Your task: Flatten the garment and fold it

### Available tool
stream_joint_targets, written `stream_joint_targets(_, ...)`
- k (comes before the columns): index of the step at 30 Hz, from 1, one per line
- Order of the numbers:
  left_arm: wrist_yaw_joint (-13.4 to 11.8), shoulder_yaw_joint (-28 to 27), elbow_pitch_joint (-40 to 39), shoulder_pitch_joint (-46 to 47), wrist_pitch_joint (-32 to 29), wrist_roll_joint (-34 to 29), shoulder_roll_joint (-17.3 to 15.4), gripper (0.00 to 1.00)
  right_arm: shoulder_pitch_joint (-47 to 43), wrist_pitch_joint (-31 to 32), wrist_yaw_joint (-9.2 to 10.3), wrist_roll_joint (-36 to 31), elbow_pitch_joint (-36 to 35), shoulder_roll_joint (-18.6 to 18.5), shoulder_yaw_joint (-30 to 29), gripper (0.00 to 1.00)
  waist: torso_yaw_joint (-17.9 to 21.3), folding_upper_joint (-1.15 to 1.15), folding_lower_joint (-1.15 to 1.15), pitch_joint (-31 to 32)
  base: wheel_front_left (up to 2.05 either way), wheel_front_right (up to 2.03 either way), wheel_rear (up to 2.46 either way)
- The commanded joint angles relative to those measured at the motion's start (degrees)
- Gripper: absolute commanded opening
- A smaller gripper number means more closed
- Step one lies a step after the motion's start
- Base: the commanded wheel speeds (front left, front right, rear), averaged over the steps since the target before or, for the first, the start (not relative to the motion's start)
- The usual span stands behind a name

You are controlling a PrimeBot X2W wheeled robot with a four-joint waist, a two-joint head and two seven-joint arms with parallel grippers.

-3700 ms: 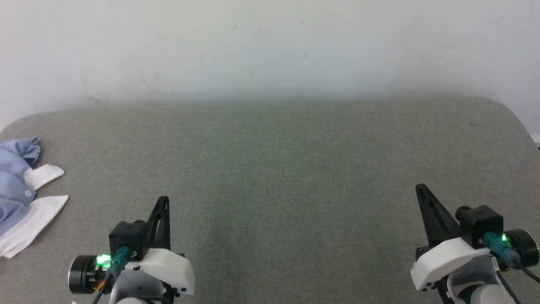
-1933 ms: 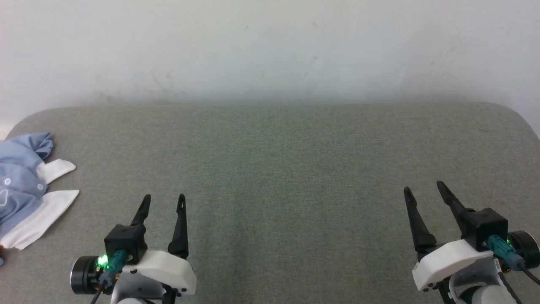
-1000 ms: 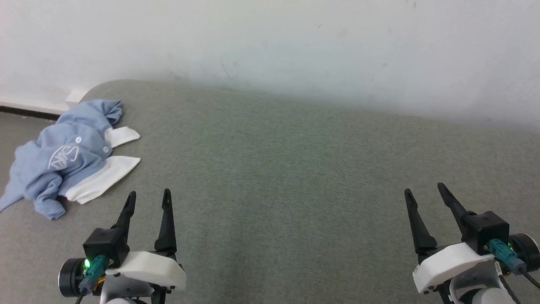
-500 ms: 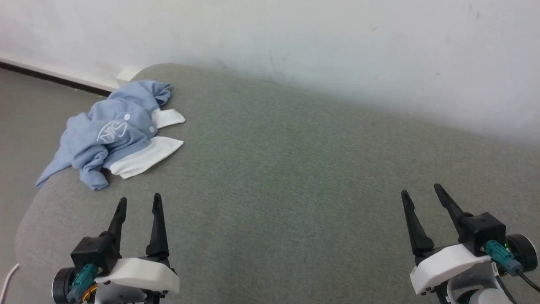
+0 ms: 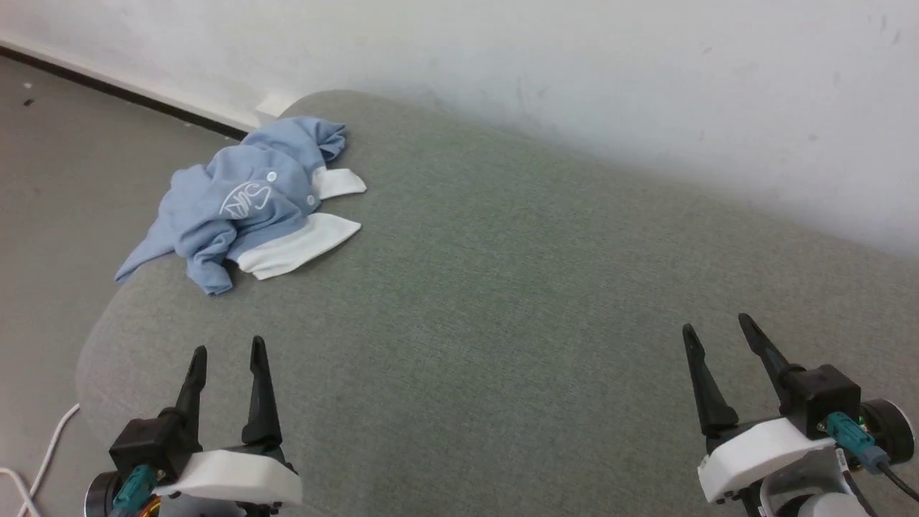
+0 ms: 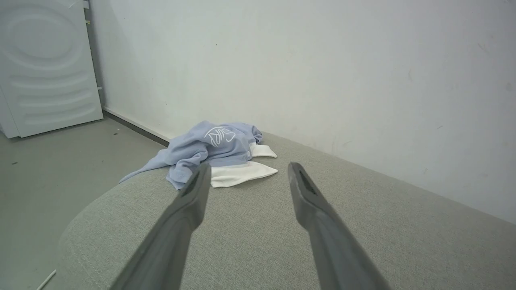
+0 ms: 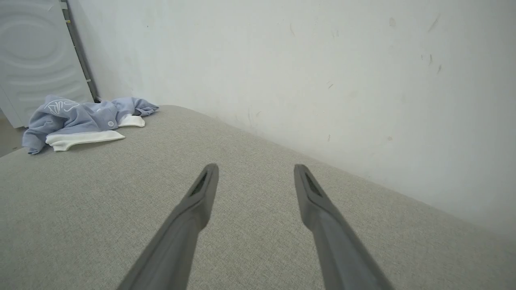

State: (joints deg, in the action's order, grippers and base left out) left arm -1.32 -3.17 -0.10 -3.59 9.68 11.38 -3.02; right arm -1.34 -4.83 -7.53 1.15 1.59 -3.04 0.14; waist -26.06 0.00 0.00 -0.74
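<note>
Garment: the soft light-blue shirt with white collar and trim panels [image 5: 244, 208] lies crumpled in a heap at the far left corner of the grey fabric-covered desk [image 5: 502, 301], close to the white wall [image 5: 574, 57]. Its white script logo [image 5: 244, 199] faces up, and one blue tail hangs over the rounded edge.
My left hand [image 5: 228, 345]: fingers spread wide and holding nothing, well above the near part of the desk. It points toward the heap but is well apart from it.
My right hand [image 5: 716, 323]: also spread wide and empty, far off on the right side.
Handling: I judge the shirt light, limp and not fragile. It should sag and bunch when lifted, and the cloth desk top will likely drag at it rather than let it slide.
Where to take hold: the flat white panel [image 5: 301, 244] sticks out clear of the heap and offers a single thin edge to pinch. A grab at the blue middle would likely catch several layers.
Containers: nothing here holds the shirt; it lies loose on the desk top.
</note>
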Motion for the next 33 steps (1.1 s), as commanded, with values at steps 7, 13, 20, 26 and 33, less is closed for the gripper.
stream_joint_targets(7, -1.31, -0.43, -1.35, -0.85, 1.47, 1.80, 0.10, 1.00, -0.83, -0.93, 0.03, -0.15, -0.47, 0.12, -0.20, 1.00, -2.86, 0.00, 0.00, -0.79, -0.05, -0.05, -0.05)
stream_joint_targets(13, -1.64, -0.40, -2.46, 0.94, 2.07, 2.59, 0.11, 1.00, -0.82, -0.62, 0.03, -0.59, -1.21, 0.12, -0.07, 1.00, -3.95, 0.00, 0.00, -2.04, 0.00, 0.00, 0.00)
stream_joint_targets(20, 0.60, -2.20, -3.09, 8.92, 2.91, 2.21, 0.11, 1.00, -0.12, 0.76, 0.04, -1.29, -3.11, -0.42, 0.58, 1.00, -2.82, 0.00, 0.00, -5.43, 0.00, 0.00, 0.00)
stream_joint_targets(26, 3.05, -5.92, 0.57, 19.09, 3.63, 2.03, -1.68, 1.00, 1.12, 2.05, 0.04, -1.02, -5.28, -1.77, 0.93, 1.00, 0.32, 0.00, 0.00, -9.26, 0.00, 0.00, 0.00)
stream_joint_targets(33, 4.98, -7.91, 12.01, 33.33, 1.04, 3.59, -8.76, 1.00, 2.78, 3.49, 0.04, -0.29, -8.35, -4.21, 0.79, 1.00, 4.42, 0.00, 0.00, -15.32, 0.00, 0.00, 0.00)
